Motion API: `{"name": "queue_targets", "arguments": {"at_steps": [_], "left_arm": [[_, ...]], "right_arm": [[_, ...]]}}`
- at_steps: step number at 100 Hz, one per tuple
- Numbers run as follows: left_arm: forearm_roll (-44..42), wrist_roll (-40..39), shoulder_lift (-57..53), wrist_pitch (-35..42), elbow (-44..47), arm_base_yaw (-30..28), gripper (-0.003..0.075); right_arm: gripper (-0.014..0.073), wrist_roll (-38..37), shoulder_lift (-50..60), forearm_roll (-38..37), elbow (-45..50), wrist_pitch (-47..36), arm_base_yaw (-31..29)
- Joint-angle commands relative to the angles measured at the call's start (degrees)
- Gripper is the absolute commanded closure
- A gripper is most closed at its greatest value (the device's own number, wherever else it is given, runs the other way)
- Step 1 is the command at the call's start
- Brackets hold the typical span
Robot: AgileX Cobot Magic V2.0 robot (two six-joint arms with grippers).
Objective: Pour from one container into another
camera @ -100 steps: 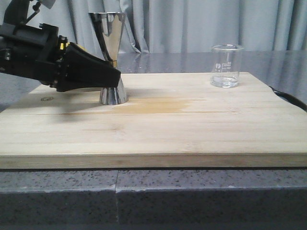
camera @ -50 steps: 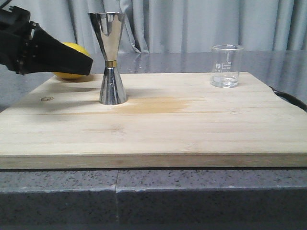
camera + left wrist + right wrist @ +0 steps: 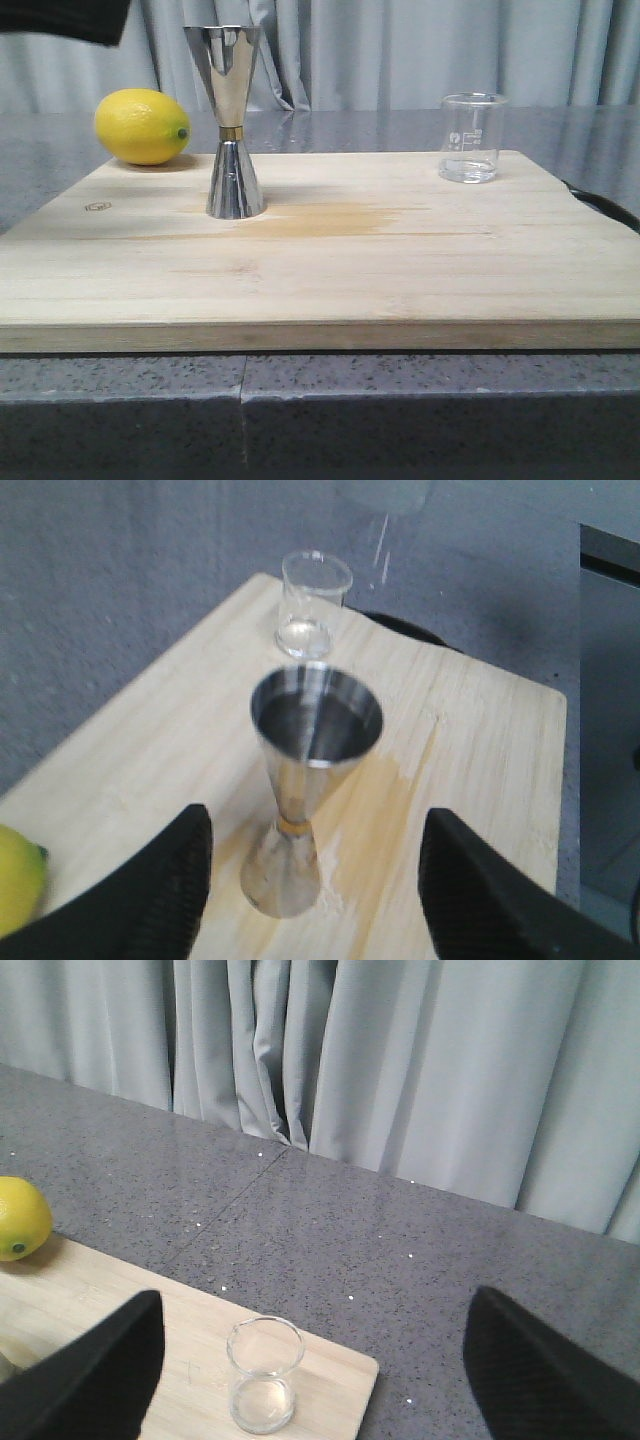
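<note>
The mirror-polished steel jigger (image 3: 233, 120) stands upright on the left half of the wooden board (image 3: 320, 280). The small clear glass beaker (image 3: 472, 138) stands upright near the board's far right corner. In the front view only a black sliver of my left arm (image 3: 70, 18) shows, at the top left corner. My left gripper (image 3: 315, 818) is open, raised above and to the left of the jigger (image 3: 305, 790), touching nothing; the beaker (image 3: 312, 605) lies beyond it. My right gripper (image 3: 315, 1300) is open and empty, high above the beaker (image 3: 263, 1375).
A yellow lemon (image 3: 142, 126) lies on the board's far left corner. A darker damp patch (image 3: 330, 218) marks the board just right of the jigger. A black object (image 3: 600, 205) lies along the board's right edge. Grey curtains hang behind.
My left arm has drawn back from the jigger, up and to the left, almost out of the front view. The lemon it covered now shows. Jigger and beaker have not moved.
</note>
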State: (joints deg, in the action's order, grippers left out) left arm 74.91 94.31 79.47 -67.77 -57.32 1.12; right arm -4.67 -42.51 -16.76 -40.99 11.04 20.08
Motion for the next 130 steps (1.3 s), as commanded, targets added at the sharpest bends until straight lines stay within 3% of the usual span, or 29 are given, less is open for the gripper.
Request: {"name": "queue_targets", "arguments": {"at_steps": [1, 10, 31, 50, 82, 102, 130], "left_arm": [[5.4, -1.0, -5.7, -4.0, -3.5, -1.8, 0.0300], [7.7, -3.1, -10.2, 0.8, -5.2, -5.2, 0.0300], [7.2, -12.6, -20.3, 26.8, -5.7, -12.4, 0.0301], [7.2, -13.2, -28.1, 41.6, -3.7, -13.5, 0.0314], [6.3, -13.2, -42.0, 43.5, 5.9, -13.5, 0.0351], [7.0, -13.2, -52.7, 44.2, 16.1, -13.5, 0.0351], [7.0, -13.2, -64.8, 46.5, 29.2, -13.5, 0.0351]], "right_arm": [[0.0061, 0.2, 0.3, -1.9, -1.5, -5.0, -0.5], [0.0061, 0.2, 0.3, -2.2, -1.5, -5.1, -1.9], [0.0061, 0.2, 0.4, -3.4, -4.6, 0.9, -8.8], [0.0061, 0.2, 0.4, -4.5, -7.3, 5.2, -14.9], [0.0062, 0.2, 7.7, -4.6, -7.5, 7.6, -15.0], [0.0062, 0.2, 15.7, -4.8, -7.3, 15.0, -15.0], [0.0063, 0.2, 25.1, -4.8, -0.4, 19.1, -15.0]]}}
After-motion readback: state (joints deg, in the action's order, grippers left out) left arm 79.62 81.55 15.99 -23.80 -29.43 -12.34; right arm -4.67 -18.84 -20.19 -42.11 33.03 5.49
